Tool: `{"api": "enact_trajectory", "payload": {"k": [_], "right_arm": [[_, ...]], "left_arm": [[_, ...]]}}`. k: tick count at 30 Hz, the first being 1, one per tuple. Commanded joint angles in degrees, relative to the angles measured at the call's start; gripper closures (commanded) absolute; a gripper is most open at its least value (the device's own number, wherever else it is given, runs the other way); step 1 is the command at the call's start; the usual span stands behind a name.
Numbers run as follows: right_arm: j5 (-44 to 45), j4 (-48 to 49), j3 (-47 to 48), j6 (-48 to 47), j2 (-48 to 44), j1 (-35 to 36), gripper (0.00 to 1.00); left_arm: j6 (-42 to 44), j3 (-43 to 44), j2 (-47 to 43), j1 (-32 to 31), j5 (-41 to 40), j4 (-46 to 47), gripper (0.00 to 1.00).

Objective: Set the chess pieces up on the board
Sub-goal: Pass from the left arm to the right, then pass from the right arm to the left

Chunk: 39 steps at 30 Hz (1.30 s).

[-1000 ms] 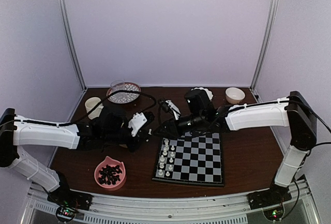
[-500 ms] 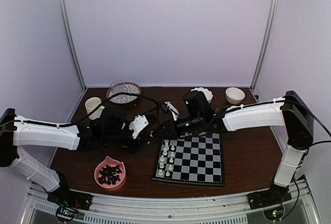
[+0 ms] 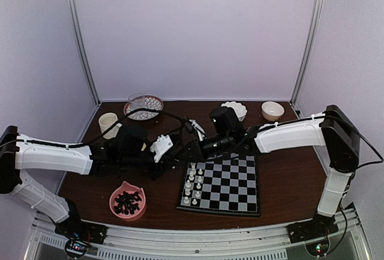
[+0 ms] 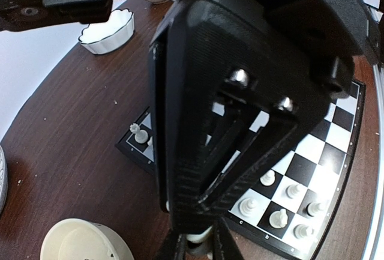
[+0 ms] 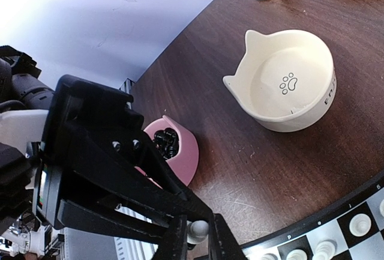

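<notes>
Evidently a handover, over the worktop (image 3: 288, 176) just beside the far-left corner of the board (image 3: 234, 182), with several pieces (image 3: 191, 178) already standing along its left side. Clenched on one white piece (image 5: 198, 229): the left gripper (image 4: 195, 247); pinching the same piece, seemingly, the right gripper (image 5: 198, 239). Likely light, rigid, slick: grip at the narrow stem, keep upright, squeeze gently.

board (image 3: 231, 185): black/pale-grey checks | chess pieces (image 3: 191, 183): white | bowl (image 5: 187, 155): pink | table (image 3: 288, 182): dark brown
</notes>
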Motion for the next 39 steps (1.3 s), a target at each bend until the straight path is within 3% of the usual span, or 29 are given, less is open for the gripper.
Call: {"api": "enact_trajectory", "payload": {"k": [1,5,9,17,28,39], "right_arm": [[-1.01,2.11,1.27,0.51,0.81,-0.12,0.89],[-0.40,2.69,0.50,0.34,-0.04,-0.10,1.00],[0.46,3.43,-0.40,0.27,-0.99,-0.23,1.00],[3.29,5.22,-3.01,-1.07,-3.50,-0.36,1.00],[4.96,16.72,-11.14,-1.49,-10.70,-0.38,1.00],[2.25,20.27,-11.91,-0.74,-10.21,-0.30,1.00]], "left_arm": [[0.43,0.18,-0.72,-0.40,0.62,2.92,0.85],[-0.23,0.11,-0.95,-0.42,-0.18,3.23,0.72],[-1.03,-0.31,-1.24,-0.45,-0.99,3.94,0.59],[-4.86,-2.36,-2.84,-0.41,-3.00,7.09,0.42],[-6.14,-3.77,-6.25,-0.41,-0.07,7.94,0.49],[-5.45,-2.48,-5.20,-0.39,4.69,6.64,0.59]]}}
